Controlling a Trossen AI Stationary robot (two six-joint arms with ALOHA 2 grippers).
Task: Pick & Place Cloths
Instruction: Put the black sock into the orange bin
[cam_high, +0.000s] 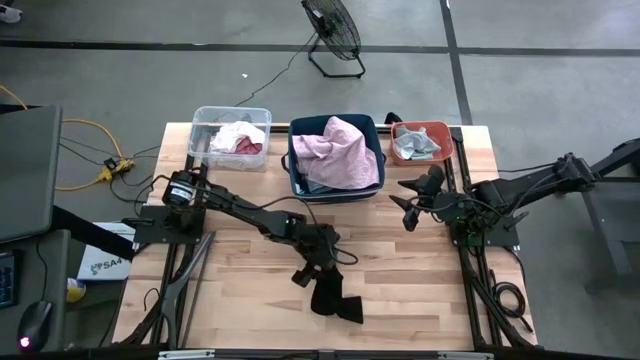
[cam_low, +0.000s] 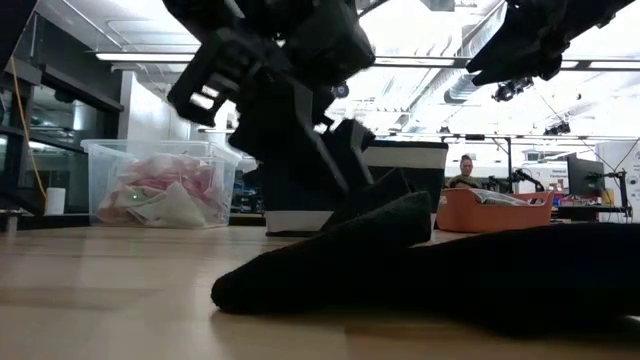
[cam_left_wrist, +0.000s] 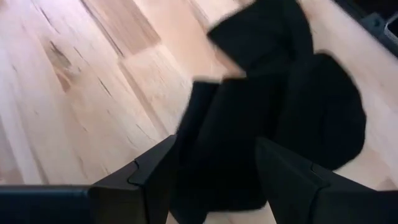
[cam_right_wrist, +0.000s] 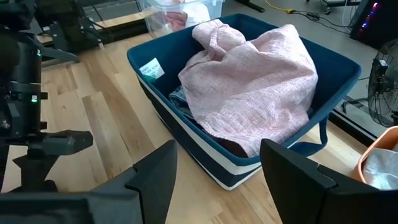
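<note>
A black cloth (cam_high: 335, 300) lies crumpled on the wooden table near its front edge, also seen in the low view (cam_low: 400, 260) and the left wrist view (cam_left_wrist: 267, 112). My left gripper (cam_high: 306, 274) (cam_left_wrist: 214, 149) is open and slants down over the cloth's left end, one finger on each side of it. My right gripper (cam_high: 405, 205) (cam_right_wrist: 217, 152) hangs open in the air to the right of the navy bin (cam_high: 295, 165), touching nothing. A light pink cloth (cam_right_wrist: 249, 81) is heaped in that bin. My left gripper's open fingers (cam_left_wrist: 155, 174) straddle a fold of the black cloth (cam_left_wrist: 217, 137), slanting down from the table's left. The cloth lies bunched on the table. Whether the fingers touch it, I cannot tell.
Three bins stand along the far edge: a clear bin (cam_high: 200, 115) with pink and white cloths, the navy bin in the middle, and a coral bin (cam_high: 446, 130) with a grey cloth. A fan (cam_high: 335, 35) stands beyond the table. A person (cam_low: 466, 170) sits far behind.
</note>
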